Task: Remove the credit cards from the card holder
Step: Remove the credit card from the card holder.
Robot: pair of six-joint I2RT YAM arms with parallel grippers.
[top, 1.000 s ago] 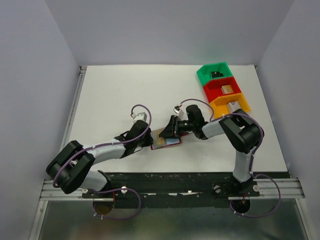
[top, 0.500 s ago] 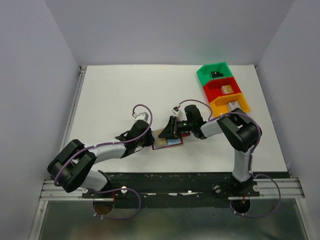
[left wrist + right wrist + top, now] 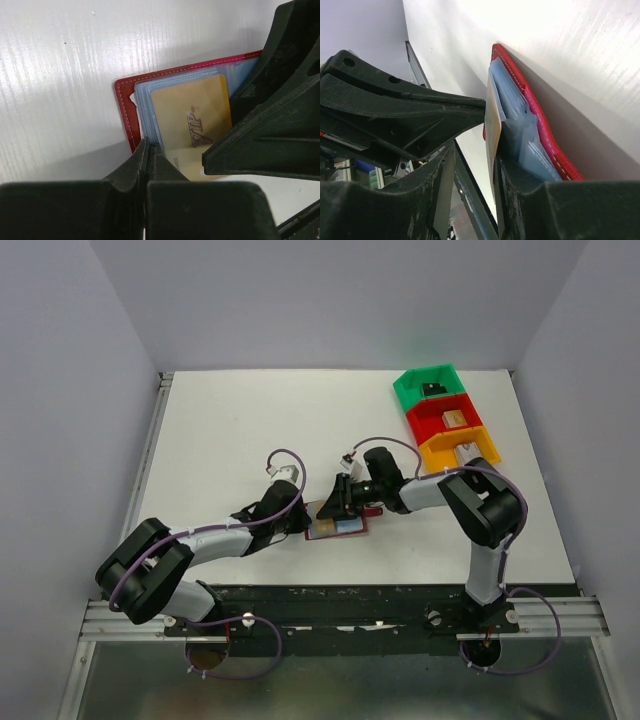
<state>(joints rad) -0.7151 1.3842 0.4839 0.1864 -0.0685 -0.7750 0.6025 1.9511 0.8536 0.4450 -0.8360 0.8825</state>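
Left gripper [image 3: 304, 522], seen from above, was closed at the left edge of the red card holder [image 3: 345, 530], at the near middle of the table [image 3: 250, 430]. Left wrist: a gold card [image 3: 192, 117] lay in the open holder. Right wrist: the right gripper [image 3: 475, 155] stood half open, its jaws straddling that card's edge.

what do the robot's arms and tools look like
The left arm and right arm have bulky black joints, pale grey links and thin purple cables looping alongside. The left tool and right tool are matte black, with two wedge-shaped fingers. No markings show.
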